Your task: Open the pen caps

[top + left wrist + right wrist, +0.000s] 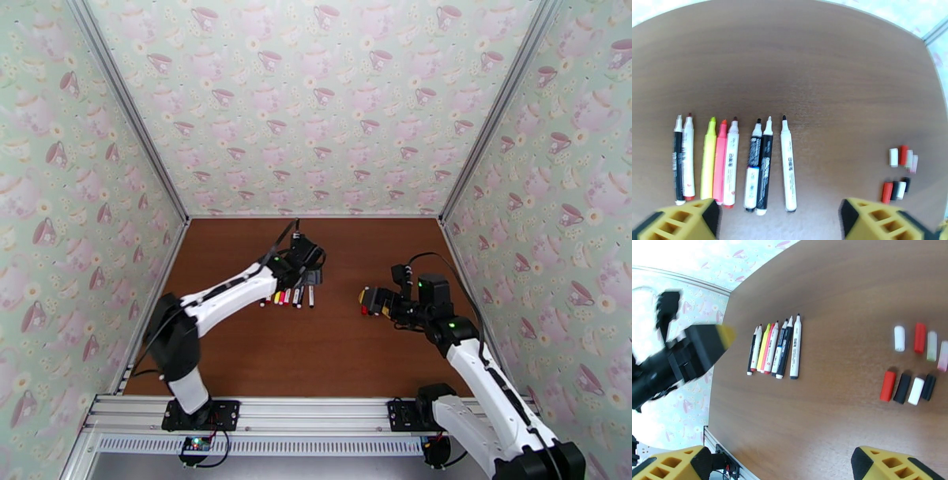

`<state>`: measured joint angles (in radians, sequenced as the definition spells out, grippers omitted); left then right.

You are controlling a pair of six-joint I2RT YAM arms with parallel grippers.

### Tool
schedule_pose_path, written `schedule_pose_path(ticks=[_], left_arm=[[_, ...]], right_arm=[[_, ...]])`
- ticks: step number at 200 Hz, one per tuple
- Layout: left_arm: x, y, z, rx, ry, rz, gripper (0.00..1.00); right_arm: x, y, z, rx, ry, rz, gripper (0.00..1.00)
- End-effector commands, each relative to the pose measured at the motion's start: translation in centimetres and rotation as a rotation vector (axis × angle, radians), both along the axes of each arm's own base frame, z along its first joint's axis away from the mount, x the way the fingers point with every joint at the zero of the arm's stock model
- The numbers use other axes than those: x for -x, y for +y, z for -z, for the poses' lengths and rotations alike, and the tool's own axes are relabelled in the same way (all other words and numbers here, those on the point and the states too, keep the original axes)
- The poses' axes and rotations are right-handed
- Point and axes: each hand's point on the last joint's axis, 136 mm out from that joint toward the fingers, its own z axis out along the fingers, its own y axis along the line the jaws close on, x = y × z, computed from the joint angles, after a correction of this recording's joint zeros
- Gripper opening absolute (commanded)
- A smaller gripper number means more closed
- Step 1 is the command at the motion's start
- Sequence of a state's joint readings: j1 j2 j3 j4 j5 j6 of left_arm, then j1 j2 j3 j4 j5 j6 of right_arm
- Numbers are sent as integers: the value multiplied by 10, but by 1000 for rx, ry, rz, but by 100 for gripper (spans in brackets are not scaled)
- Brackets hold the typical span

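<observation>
Several pens (734, 165) lie side by side in a row on the brown table (809, 71), tips bare and pointing away from me. Their barrels are white, black, yellow and pink. The pen caps (900, 173) lie apart from them to the right in two short rows, red, black, white and pale pink. My left gripper (778, 221) hovers over the near ends of the pens, open, with nothing between its yellow fingers (679, 221). The right wrist view has the pens (774, 348) at left and the caps (914, 362) at right. My right gripper (782, 467) is open and holds nothing.
Teacup-patterned walls (316, 103) close in the table on three sides. In the top view the left gripper (310, 275) hangs just behind the pen row (288, 298) and the right gripper (370, 301) is at mid-right. The left arm (683, 358) appears blurred in the right wrist view.
</observation>
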<state>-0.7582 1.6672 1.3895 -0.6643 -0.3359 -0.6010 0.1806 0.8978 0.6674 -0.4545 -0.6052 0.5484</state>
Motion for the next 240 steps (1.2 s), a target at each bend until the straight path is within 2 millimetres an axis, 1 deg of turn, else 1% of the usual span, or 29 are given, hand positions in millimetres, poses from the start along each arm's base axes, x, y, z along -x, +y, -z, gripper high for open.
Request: schedule_pose_path(ticks=[1,10,34,53,59,61,64,75,102,115,153,183,209,214,222,240], left_arm=[[3,18,-24,50,-89,19,100],[6,30,-30,65,-119,14,100],[11,69,-37,96,-174,-30,100],[14,101,-36,95,-196,-86,100],[12,110,-42,97,-215,-101,100],[15,114,-34,85,-203,-104,100],[16,119,-32,78,-204,-111,100],[17,134,-32,68,-227,-134,100],[19,156,-34,26,-341,-138,100],[21,168,-34,20,-385,-162,100],[24,213,-19,-62,-426,-285,100],[18,236,-3,-161,-416,-303,100],[7,243,17,-201,-428,-241,100],[3,245,16,-199,-453,-242,100],[0,248,16,-187,-446,-233,100],[-8,249,14,-220,-507,-202,100]], right_arm=[[-15,-13,-1,80,-13,67,100],[-19,-19,0,106,-14,98,100],[-31,-35,4,179,-16,180,100],[-37,-41,5,215,-37,211,100],[-40,-44,5,225,-46,225,100],[-40,-45,5,228,-47,229,100],[-41,-46,5,234,-51,236,100],[-45,-51,4,256,-62,261,100],[-53,-61,3,293,-69,313,100],[-59,-72,7,325,-49,382,100],[-73,-97,8,418,-91,504,100],[-83,-111,8,473,-153,573,100],[-89,-121,11,519,-199,614,100],[-89,-124,11,530,-206,623,100],[-90,-126,12,552,-223,626,100],[-92,-132,13,594,-259,636,100]])
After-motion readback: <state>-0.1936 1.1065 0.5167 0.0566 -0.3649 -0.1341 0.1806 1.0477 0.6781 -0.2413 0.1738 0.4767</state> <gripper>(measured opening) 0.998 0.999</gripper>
